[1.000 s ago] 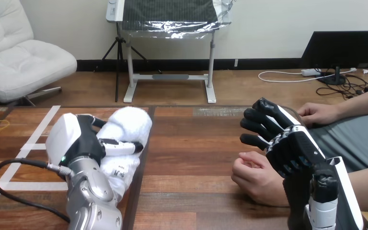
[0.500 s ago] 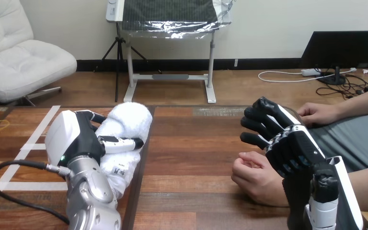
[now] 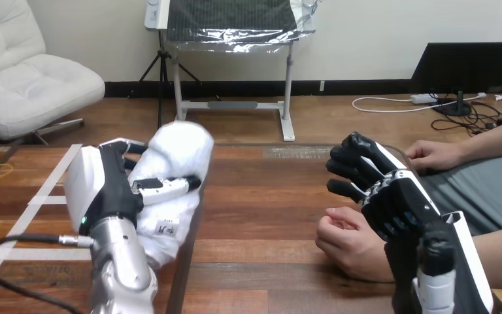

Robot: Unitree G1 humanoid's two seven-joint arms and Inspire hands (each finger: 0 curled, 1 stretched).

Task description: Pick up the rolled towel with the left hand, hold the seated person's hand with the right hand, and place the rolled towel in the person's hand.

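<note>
White rolled towel [image 3: 176, 154] at nine o'clock, clasped by the left hand [image 3: 114, 193]; right hand [image 3: 399, 199], loosely open, over the person's hand [image 3: 346, 245] at four o'clock.

1 head view, facing forward and down, close over the wooden table [image 3: 261, 196]

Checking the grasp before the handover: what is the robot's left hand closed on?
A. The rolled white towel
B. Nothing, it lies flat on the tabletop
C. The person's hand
A: the left hand has its thumb and fingers curled round the rolled towel, well apart from the person's hand.
</note>
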